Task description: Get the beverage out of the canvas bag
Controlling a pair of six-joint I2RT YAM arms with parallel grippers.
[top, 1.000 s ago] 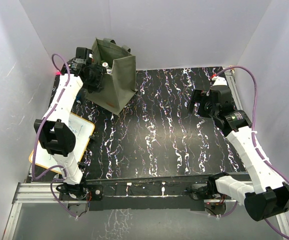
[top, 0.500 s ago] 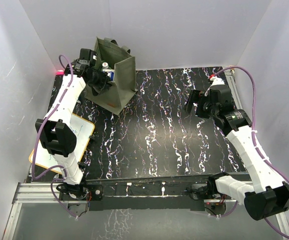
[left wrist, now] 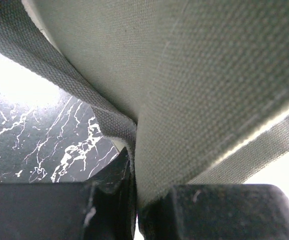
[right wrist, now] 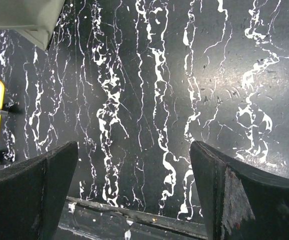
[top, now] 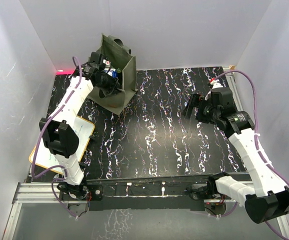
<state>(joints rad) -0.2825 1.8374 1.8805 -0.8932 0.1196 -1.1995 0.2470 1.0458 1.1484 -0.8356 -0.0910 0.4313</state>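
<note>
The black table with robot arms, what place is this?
Probably a robot test booth: plain white walls box in the black marbled table, with two cabled arms bolted at its edge.

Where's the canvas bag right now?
In the top view the canvas bag stands at the far left corner of the table, with the left tool pinching its fabric.

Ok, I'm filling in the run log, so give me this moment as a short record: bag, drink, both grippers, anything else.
bag: canvas bag, mouth open, at the far left of the table
drink: bottle visible inside the bag, not yet out
left gripper: shut on the bag's fabric
right gripper: open, empty, above the table
other: whiteboard at the near left
</note>
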